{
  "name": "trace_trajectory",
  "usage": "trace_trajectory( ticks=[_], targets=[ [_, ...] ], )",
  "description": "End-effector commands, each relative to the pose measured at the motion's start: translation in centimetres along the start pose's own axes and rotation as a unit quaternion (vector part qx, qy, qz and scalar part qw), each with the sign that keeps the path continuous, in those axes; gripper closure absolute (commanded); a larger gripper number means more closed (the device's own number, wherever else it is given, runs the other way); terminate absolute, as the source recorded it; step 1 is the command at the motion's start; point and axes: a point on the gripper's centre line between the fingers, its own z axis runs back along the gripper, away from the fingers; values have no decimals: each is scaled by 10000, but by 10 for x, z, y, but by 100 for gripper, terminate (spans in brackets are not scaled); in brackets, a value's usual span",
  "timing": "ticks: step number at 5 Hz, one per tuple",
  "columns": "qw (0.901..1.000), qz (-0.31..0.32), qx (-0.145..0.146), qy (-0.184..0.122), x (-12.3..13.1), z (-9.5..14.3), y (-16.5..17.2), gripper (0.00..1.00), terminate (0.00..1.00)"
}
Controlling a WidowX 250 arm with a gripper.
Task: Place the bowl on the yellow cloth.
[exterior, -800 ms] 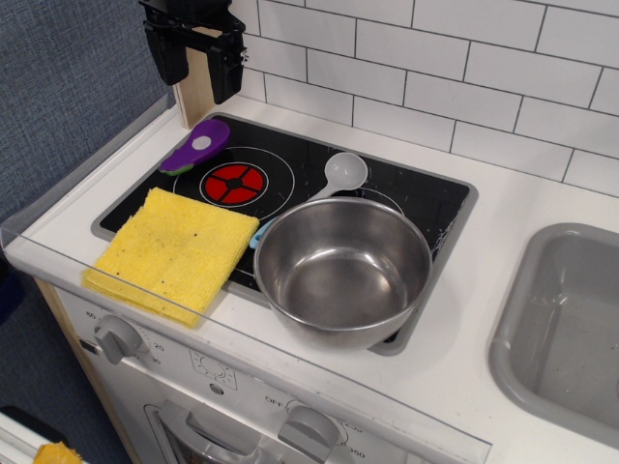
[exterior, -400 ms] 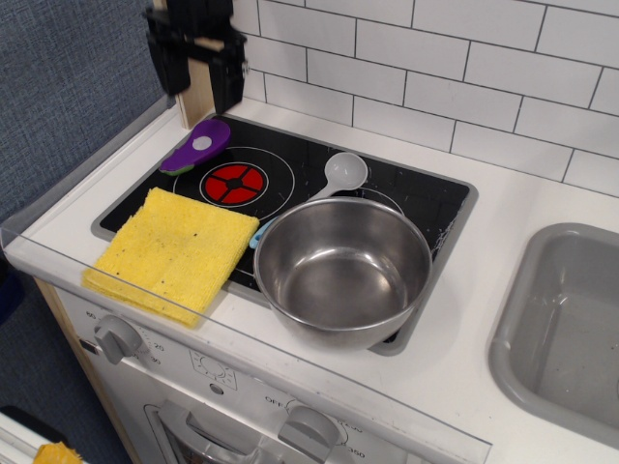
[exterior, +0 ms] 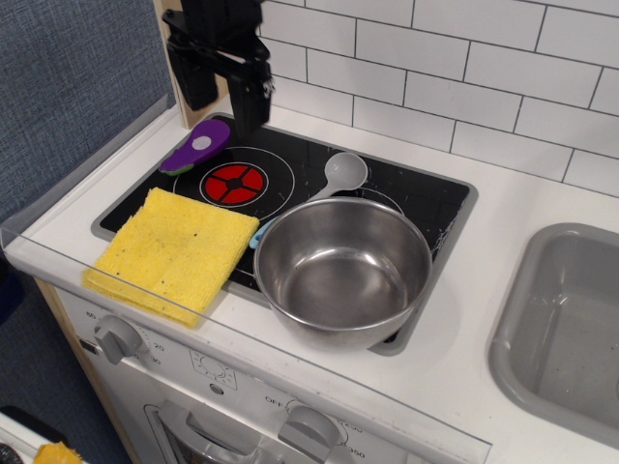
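Observation:
The shiny steel bowl (exterior: 343,268) stands upright on the front right of the black stovetop (exterior: 406,198). The bright yellow cloth (exterior: 174,249) lies flat at the stovetop's front left corner, just left of the bowl and apart from it. My gripper (exterior: 225,99) hangs open and empty above the stovetop's back left, well above and behind both the bowl and the cloth. Its two black fingers (exterior: 250,101) point down.
A white-headed spoon (exterior: 343,172) with a blue handle lies behind the bowl. A purple eggplant toy (exterior: 196,146) lies at the back left, under the gripper. A grey sink (exterior: 571,329) is at the right. A clear guard rail (exterior: 116,280) runs along the front edge.
My gripper has moved to the right and slightly down, from the back left corner toward the stovetop. The bowl, cloth and spoon have not moved.

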Motion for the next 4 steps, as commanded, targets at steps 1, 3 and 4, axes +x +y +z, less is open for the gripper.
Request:
trace_trajectory(
  ticks=[1, 3, 4],
  targets=[
    [9991, -316, 274, 55, -29, -3, -40, 0, 0],
    [9971, -196, 332, 663, -32, -57, -76, 0, 0],
    [9966, 67, 230, 790, -32, -67, -76, 0, 0]
  ],
)
